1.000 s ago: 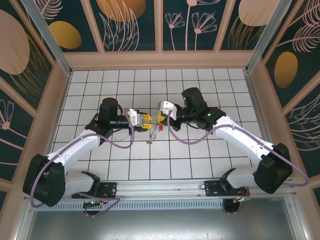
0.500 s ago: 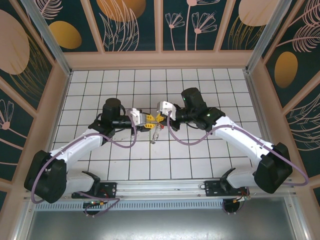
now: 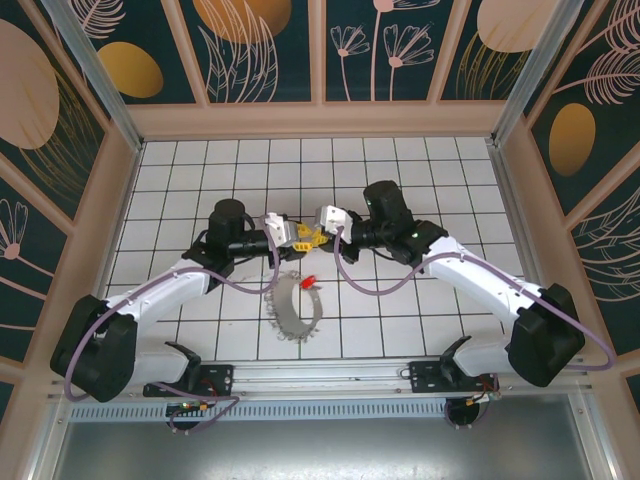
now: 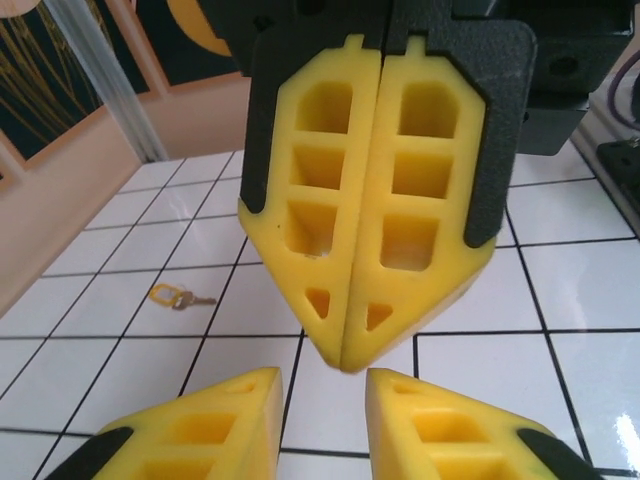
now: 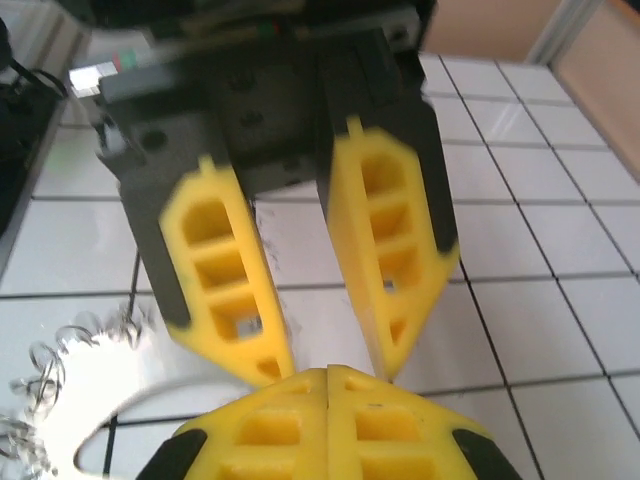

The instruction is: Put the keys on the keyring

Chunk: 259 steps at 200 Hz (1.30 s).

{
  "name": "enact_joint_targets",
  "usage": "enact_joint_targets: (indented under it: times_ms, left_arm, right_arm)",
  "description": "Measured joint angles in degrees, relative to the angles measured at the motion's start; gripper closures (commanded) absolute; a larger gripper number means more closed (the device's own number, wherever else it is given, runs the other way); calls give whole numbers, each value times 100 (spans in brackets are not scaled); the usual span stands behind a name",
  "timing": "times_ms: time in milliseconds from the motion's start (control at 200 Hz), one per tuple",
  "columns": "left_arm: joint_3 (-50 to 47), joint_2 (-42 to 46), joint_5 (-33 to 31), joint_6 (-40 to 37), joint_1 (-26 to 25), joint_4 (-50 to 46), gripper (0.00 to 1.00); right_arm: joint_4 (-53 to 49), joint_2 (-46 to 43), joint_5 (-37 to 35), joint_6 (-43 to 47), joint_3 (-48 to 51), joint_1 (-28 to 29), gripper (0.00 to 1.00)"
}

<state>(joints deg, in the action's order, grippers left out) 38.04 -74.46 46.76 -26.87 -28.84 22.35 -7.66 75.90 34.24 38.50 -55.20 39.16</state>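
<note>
Above: the keyring (image 3: 293, 312), dangling between the grippers earlier, is now lying on bare tiles (well clear of walls). Left wrist: left gripper (image 4: 322, 385) is gaping narrowly, facing right gripper (image 4: 343, 340), whose fingers are pressing together; key (image 4: 178, 297) is lying apart, leftward. Right wrist: keyring, blurred, seemingly lying lower-left.

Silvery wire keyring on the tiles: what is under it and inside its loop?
The thin silvery wire keyring lies on the white tiled table; bare tile shows inside its loop, small red tag at its far end. Anything beneath its clustered dangling pieces is covered.
</note>
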Motion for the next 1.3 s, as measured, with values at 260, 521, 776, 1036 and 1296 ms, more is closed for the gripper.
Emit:
enact_joint_targets:
  times_ms: [260,521,776,1036,1296]
  left_arm:
    - [-608,673,-986,1091,656,153,68]
    - [-721,1554,-2656,3259,1932,-162,52]
    - [-498,1185,-2966,4511,2723,-1040,49]
    - [-319,625,-2625,5108,3213,-1401,49]
    - [-332,544,-2245,5410,3650,-1497,50]
  right_arm:
    - [-210,-186,-334,-85,398,-118,62]
    - [-570,728,-254,592,205,946,51]
    - [-820,2157,9,1502,-463,1777,57]
    - [-920,3628,68,1893,-1788,2166,64]
    - [-922,3939,-173,2079,-1880,2481,70]
